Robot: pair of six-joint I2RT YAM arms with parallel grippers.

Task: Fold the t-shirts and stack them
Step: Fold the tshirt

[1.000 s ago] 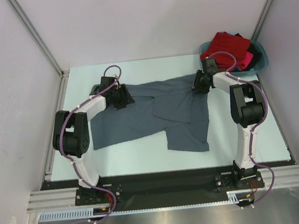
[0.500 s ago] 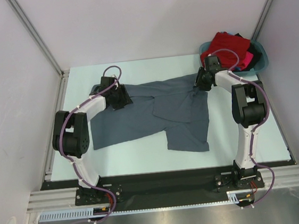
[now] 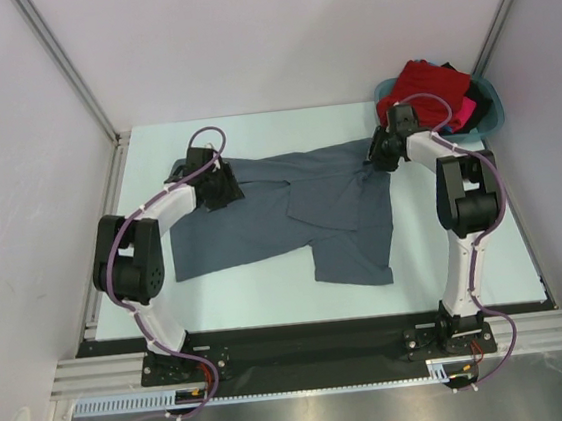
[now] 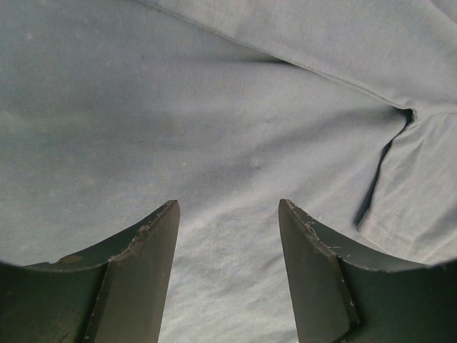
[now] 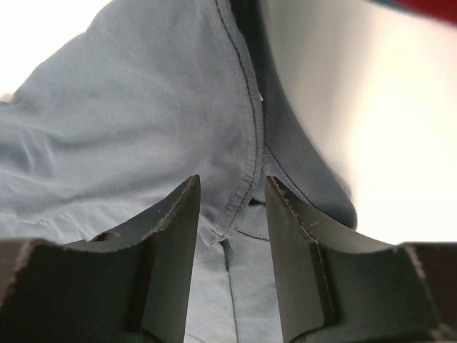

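The right claw (image 5: 232,184), open astride the hem of the grey shirt (image 3: 253,228), and the open left claw (image 4: 228,205) could be shut on too little cloth, and the edge dropped.

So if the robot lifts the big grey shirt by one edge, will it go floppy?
Probably floppy: the grey shirt lies in soft folds and creases. Held by one edge, the rest would likely droop. Pushed, it would probably bunch, as along the seam.

Red t-shirt (image 5: 435,7) blurred, cut off at the right wrist view's corner; teal basin (image 3: 496,118) largely under it.
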